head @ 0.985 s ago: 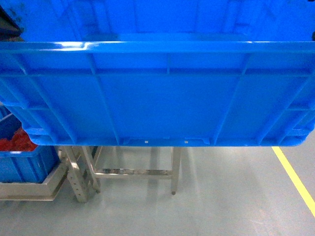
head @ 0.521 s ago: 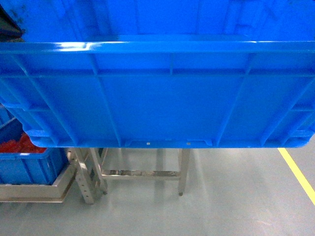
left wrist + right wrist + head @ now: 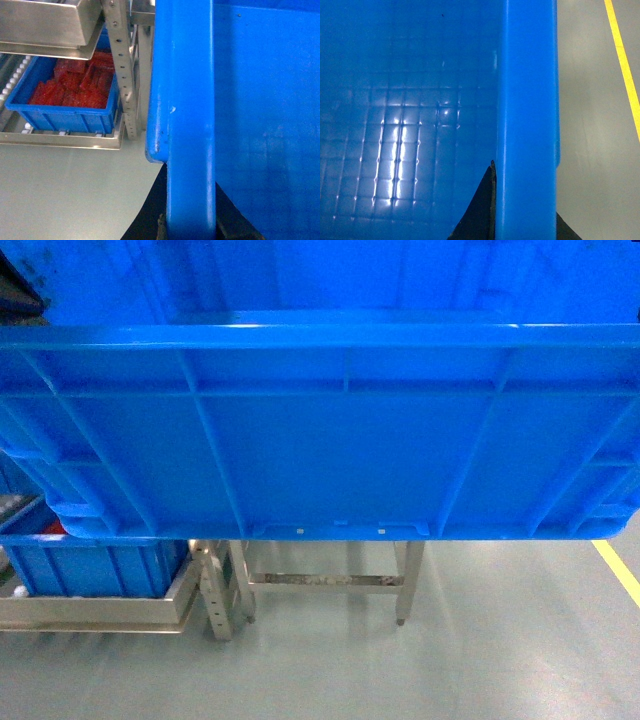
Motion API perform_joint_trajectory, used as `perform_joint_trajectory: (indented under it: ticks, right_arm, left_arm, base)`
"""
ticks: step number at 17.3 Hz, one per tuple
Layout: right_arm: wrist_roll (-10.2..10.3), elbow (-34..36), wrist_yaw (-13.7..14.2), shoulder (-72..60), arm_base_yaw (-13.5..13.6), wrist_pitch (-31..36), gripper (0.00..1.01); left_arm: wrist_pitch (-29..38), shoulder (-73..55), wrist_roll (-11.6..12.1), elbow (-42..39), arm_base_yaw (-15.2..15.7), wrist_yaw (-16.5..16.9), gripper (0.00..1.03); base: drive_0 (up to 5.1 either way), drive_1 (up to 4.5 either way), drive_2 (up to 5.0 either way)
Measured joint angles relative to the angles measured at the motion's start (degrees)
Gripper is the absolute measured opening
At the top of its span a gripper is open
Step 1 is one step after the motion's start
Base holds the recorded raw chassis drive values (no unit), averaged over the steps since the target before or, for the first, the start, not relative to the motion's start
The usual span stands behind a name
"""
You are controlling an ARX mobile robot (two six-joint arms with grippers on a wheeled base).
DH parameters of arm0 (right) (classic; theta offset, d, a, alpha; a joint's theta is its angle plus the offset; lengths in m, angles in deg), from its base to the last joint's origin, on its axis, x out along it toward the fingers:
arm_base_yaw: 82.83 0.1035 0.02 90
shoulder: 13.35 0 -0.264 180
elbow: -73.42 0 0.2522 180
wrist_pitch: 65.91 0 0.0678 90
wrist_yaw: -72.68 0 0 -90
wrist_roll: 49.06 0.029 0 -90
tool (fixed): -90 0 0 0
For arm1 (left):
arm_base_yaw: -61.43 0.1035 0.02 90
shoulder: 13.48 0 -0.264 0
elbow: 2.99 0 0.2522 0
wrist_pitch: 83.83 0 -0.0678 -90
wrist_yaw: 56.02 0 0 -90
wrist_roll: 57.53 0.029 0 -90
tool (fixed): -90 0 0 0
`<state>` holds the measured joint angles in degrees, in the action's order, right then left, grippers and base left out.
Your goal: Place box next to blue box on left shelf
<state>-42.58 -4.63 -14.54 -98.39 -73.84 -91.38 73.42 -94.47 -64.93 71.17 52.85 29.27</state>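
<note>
In the head view the box point(image 3: 330, 430) fills most of the frame, held up off the floor point(image 3: 450, 670) with its ribbed wall facing the camera. Below it, to the left, a smaller blue box point(image 3: 95, 565) sits on a low metal frame, beside a steel-legged stand point(image 3: 330, 580); a yellow floor line point(image 3: 620, 570) runs at the right.

In the left wrist view the left gripper point(image 3: 187, 227) straddles the box's thick rim, one dark finger on each side, so it appears clamped on the rim. Beyond it stands the left shelf point(image 3: 15, 80) with its rails of white rollers, carrying the smaller blue box, which is filled with red items point(image 3: 75, 82).

In the right wrist view the right gripper point(image 3: 520, 220) grips the opposite rim in the same way, over the box's gridded bottom.

The step in hand looks like the carry toward the shelf. The next move likely calls for bringing the box level with the roller rails and setting it just beside the smaller blue box.
</note>
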Motion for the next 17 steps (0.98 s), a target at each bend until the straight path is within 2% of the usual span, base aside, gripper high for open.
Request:
perform_joint_trajectory:
  ticks: [17]
  right_arm:
    - [0.0,0.0,0.0,0.0,0.0,-0.3,0.07]
  left_arm:
    - [-0.5,0.0,0.0,0.0,0.1,0.0,0.06]
  base:
    - [-4.8,0.92,3.7]
